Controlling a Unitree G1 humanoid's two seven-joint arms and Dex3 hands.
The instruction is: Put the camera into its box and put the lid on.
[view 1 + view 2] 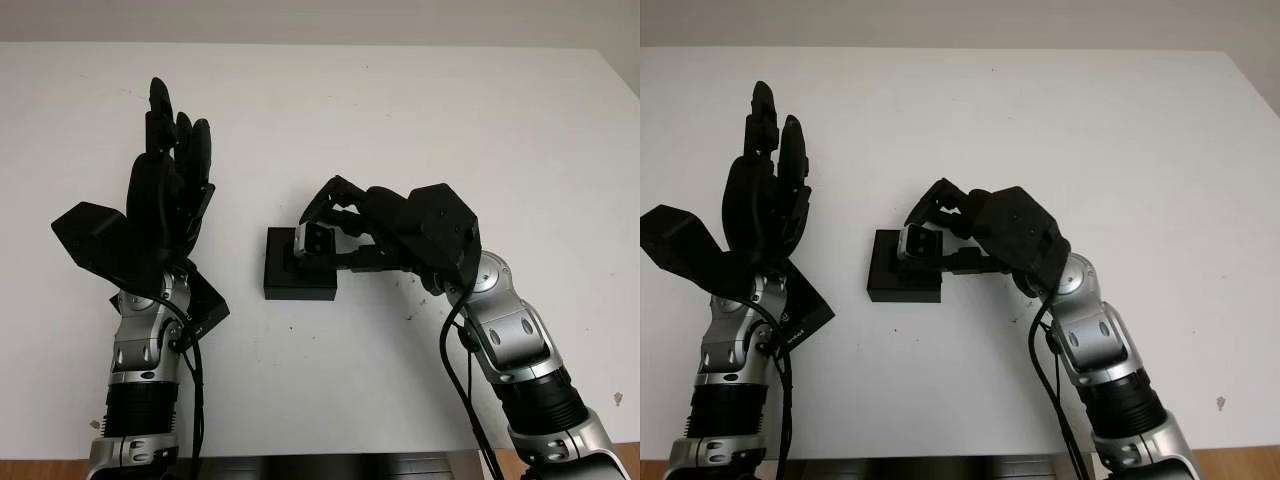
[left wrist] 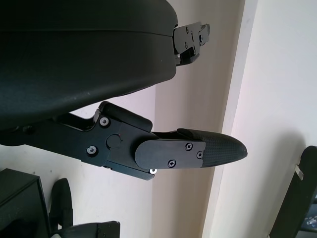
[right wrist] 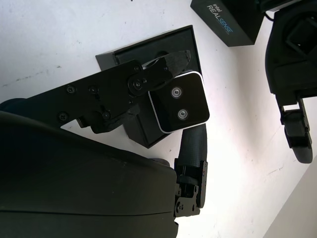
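The small silver-and-black camera (image 3: 181,104) is pinched in my right hand (image 1: 325,222), which is shut on it. It hangs just above the open black box (image 1: 298,280), over the box's right part; whether it touches the box I cannot tell. The box's tray (image 3: 148,47) lies under the camera. The black lid (image 3: 225,20), printed "intel REALSENSE", lies on the table beside the box, under my left forearm (image 1: 805,305). My left hand (image 1: 172,140) is open and raised, left of the box and apart from it.
The white table (image 1: 420,120) stretches behind and to the right of the box. Its far edge (image 1: 320,44) runs along the back, and its front edge (image 1: 330,455) lies close to my arms. A dark object (image 2: 304,198) stands beyond the table by the wall.
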